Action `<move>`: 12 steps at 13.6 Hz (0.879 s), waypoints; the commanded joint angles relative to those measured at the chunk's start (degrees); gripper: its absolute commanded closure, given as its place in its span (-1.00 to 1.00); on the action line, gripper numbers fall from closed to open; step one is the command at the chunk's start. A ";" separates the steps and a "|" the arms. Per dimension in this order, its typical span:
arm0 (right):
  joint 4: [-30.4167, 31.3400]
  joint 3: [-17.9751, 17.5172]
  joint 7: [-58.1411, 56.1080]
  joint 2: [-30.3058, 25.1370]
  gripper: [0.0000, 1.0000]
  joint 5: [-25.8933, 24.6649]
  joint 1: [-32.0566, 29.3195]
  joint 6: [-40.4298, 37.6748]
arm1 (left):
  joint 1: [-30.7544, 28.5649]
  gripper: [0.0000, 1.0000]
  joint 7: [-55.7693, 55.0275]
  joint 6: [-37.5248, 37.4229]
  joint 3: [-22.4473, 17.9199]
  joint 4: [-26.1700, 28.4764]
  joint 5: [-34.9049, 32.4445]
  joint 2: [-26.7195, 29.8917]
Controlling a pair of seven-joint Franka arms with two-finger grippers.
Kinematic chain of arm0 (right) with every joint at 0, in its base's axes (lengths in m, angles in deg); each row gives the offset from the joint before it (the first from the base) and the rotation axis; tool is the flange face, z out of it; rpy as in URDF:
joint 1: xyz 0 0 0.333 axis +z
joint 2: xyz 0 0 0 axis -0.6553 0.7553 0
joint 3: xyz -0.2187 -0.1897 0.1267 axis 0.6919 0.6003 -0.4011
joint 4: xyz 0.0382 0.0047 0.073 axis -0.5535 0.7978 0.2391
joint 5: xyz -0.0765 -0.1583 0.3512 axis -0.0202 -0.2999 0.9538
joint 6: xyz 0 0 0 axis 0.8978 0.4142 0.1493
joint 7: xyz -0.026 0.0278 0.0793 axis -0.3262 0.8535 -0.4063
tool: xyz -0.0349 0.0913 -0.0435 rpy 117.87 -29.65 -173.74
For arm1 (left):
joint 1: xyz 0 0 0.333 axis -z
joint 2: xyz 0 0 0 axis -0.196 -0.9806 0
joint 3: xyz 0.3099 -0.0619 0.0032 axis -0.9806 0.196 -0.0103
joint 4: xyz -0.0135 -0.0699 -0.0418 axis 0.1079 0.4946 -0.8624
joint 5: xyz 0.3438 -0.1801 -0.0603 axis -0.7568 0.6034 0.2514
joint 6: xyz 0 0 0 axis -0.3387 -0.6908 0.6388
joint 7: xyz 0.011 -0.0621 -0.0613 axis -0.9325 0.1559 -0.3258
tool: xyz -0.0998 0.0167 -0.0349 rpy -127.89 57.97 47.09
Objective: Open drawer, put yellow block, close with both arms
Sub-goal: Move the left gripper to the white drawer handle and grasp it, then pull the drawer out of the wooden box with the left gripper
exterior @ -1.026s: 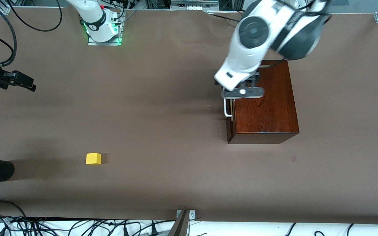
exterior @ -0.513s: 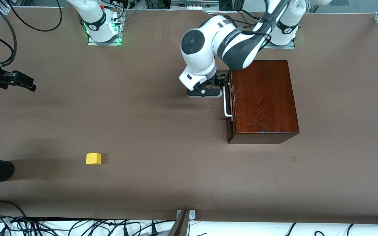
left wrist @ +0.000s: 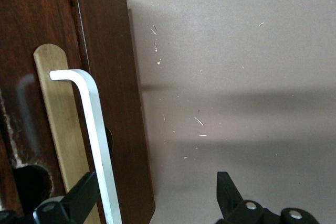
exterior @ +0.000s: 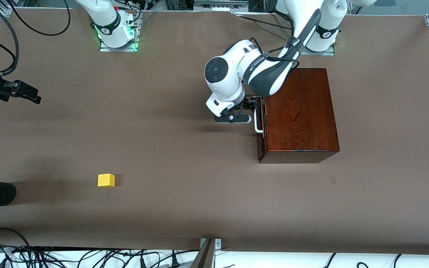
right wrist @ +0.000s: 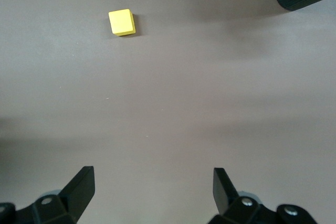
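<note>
White handle [exterior: 258, 121] runs top-to-bottom in my front frame, drawer [exterior: 262, 126] shut. Left gripper [exterior: 252, 111] straddles it, spread; right gripper [right wrist: 152, 190] spread, waiting. Block [exterior: 106, 180] lower left.

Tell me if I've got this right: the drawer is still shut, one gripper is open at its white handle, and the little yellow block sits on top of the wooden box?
Not quite. The yellow block lies on the table, apart from the wooden box, toward the right arm's end, as the front view shows. The rest holds: the drawer is shut and the left gripper is open at the white handle.
</note>
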 commanded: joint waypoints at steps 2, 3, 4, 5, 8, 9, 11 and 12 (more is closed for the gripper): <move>-0.58 -0.86 0.32 0.06 -1.00 -0.24 -0.92 -0.01 | -0.26 -1.00 -0.06 0.34 -0.07 -1.60 -3.63 -2.00; -0.58 -0.86 0.32 0.06 -1.00 -0.24 -0.92 -0.01 | -0.35 -1.00 -0.06 0.34 -0.07 -1.60 -3.63 -2.01; -0.58 -0.86 0.32 0.06 -1.00 -0.24 -0.92 -0.01 | -0.44 -1.00 -0.06 0.34 -0.07 -1.60 -3.63 -2.09; -0.58 -0.86 0.32 0.06 -1.00 -0.24 -0.92 -0.01 | -0.44 -1.00 -0.06 0.34 -0.07 -1.60 -3.63 -2.27; -0.58 -0.86 0.32 0.06 -1.00 -0.24 -0.92 -0.01 | -0.97 -1.00 -0.06 0.34 -0.07 -0.29 -3.63 -2.10; -0.58 -0.86 0.32 0.06 -1.00 -0.24 -0.92 -0.01 | -1.32 -1.00 -0.14 0.34 -0.07 0.33 -3.63 -1.92; -0.50 -0.86 0.32 0.06 -1.00 -0.24 -0.92 -0.01 | -1.41 -1.00 -0.41 0.34 -0.07 0.60 -3.19 -1.92; -0.58 -0.86 0.32 0.06 -1.00 -0.24 -0.92 -0.01 | -1.41 -1.00 -0.67 0.25 0.01 0.77 -2.93 -1.83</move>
